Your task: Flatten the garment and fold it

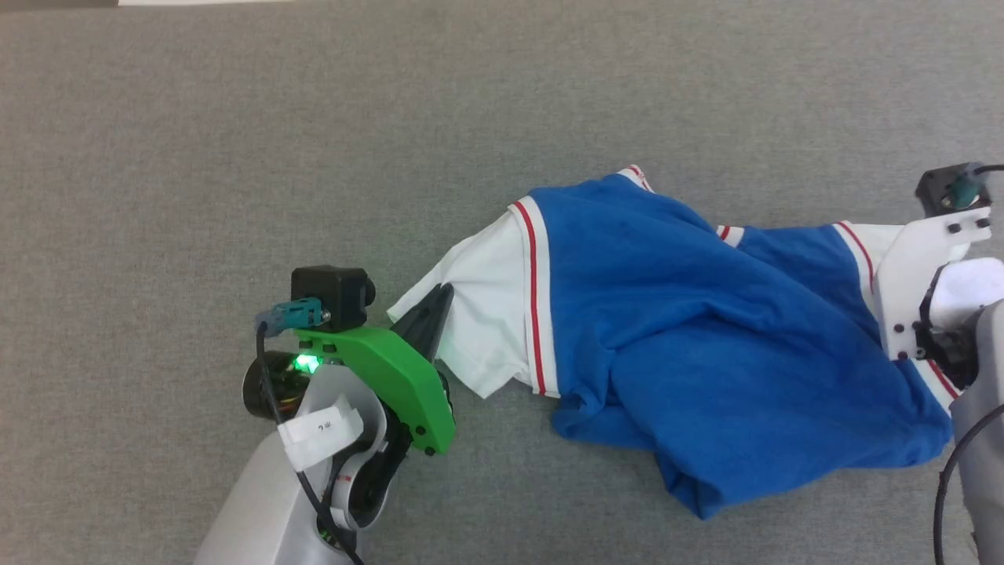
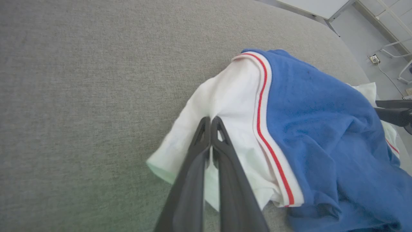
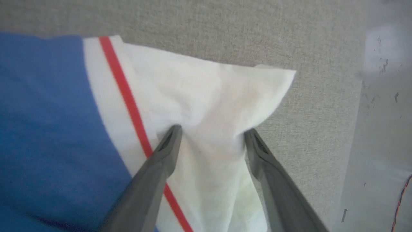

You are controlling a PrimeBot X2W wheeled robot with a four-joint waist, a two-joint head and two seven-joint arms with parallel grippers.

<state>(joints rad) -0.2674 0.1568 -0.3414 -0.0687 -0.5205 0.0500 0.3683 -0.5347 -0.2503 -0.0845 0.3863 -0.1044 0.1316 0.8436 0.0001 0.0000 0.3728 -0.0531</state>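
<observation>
One garment [image 1: 706, 337], a blue T-shirt with two white sleeves, lies crumpled across the centre and right of the grey surface [image 1: 235, 118]. Two end effectors flank it. The left end effector [image 2: 210, 118], at lower left in the head view, is clenched on one white sleeve [image 2: 231, 93]. The right end effector [image 3: 212, 130] is released, its two fingers straddling the other white sleeve [image 3: 209, 93].

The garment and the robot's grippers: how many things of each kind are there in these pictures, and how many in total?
garment: 1
grippers: 2, the left gripper with jaws shut on the garment, the right gripper with jaws open
total: 3
</observation>
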